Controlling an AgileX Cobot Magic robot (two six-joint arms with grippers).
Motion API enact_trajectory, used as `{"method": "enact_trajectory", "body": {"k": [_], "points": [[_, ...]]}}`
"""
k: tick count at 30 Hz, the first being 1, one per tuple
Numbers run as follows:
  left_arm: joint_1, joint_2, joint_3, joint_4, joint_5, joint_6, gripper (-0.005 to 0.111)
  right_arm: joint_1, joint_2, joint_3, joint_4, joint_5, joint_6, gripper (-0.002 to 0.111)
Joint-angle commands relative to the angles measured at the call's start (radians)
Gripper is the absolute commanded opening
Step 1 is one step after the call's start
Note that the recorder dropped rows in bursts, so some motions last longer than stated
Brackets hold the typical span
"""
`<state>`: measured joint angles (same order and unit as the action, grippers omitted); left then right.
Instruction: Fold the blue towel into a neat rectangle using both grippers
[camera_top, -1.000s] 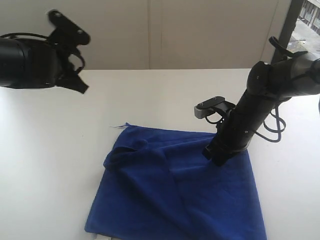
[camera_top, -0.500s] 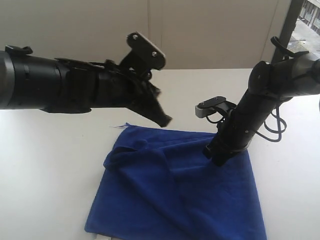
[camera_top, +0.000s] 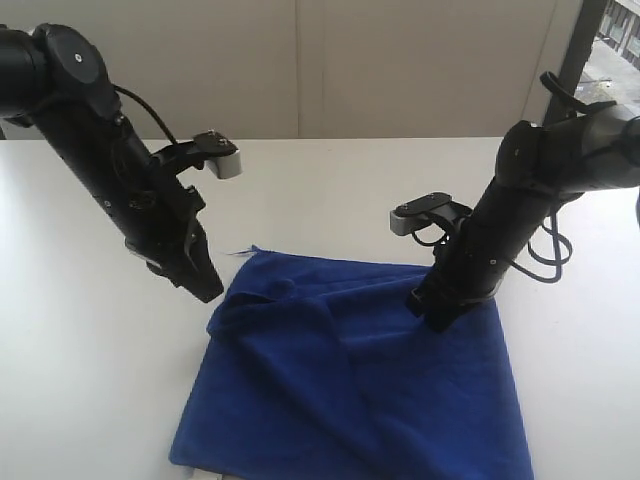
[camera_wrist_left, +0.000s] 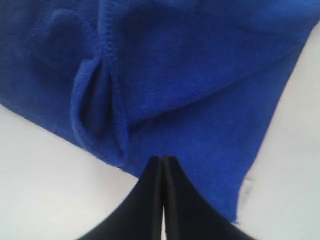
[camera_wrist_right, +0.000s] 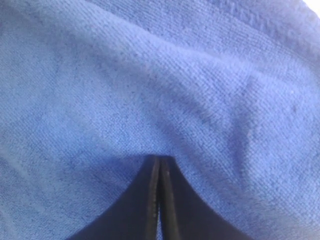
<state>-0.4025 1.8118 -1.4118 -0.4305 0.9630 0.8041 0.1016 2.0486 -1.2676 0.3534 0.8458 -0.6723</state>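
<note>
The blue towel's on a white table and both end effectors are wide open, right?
No, both are shut: the wrist views show the left end effector and right end effector with jaws together. The towel is blue, on the white table.

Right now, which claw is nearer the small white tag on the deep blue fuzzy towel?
Left. The left claw is at the edge of the deep blue fuzzy towel, nearer to its small white tag; the right claw rests on the other far corner, well away.
</note>
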Motion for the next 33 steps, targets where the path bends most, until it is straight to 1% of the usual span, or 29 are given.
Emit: {"method": "enact_trajectory", "body": {"k": [1,3,5,8,10,12,19,22,27,31,33], "points": [[-0.086,0.008,-0.015,0.031,-0.127,0.102,0.000,0.003,0.048,0.019,-0.013,0.005,0.002,0.000],[-0.123,0.030,-0.015,0.043,-0.179,0.170,0.004,0.003,0.048,0.019,-0.013,0.005,0.002,0.000],[-0.154,0.062,-0.015,0.045,-0.227,0.216,0.014,0.003,0.048,0.019,-0.013,0.005,0.002,0.000],[-0.179,0.107,-0.015,0.045,-0.285,0.251,0.032,0.003,0.048,0.019,-0.013,0.005,0.002,0.000],[-0.184,0.129,-0.015,0.039,-0.332,0.251,0.041,0.003,0.048,0.019,-0.013,0.005,0.002,0.000],[-0.191,0.149,-0.015,0.037,-0.376,0.251,0.046,0.003,0.048,0.019,-0.013,0.005,0.002,0.000],[-0.211,0.191,-0.015,0.035,-0.500,0.251,0.045,0.003,0.048,0.019,-0.013,0.002,0.002,0.000],[-0.211,0.195,-0.015,0.035,-0.526,0.251,0.045,0.003,0.048,0.019,-0.013,0.002,0.002,0.000],[-0.211,0.212,-0.015,0.035,-0.520,0.249,0.045,0.003,0.048,0.019,-0.013,0.002,0.002,0.000],[-0.211,0.219,-0.015,0.035,-0.490,0.249,0.045,0.003,0.048,0.019,-0.013,0.002,0.002,0.000],[-0.211,0.219,-0.015,0.035,-0.480,0.249,0.042,0.003,0.048,0.019,-0.013,0.002,0.002,0.000]]}}
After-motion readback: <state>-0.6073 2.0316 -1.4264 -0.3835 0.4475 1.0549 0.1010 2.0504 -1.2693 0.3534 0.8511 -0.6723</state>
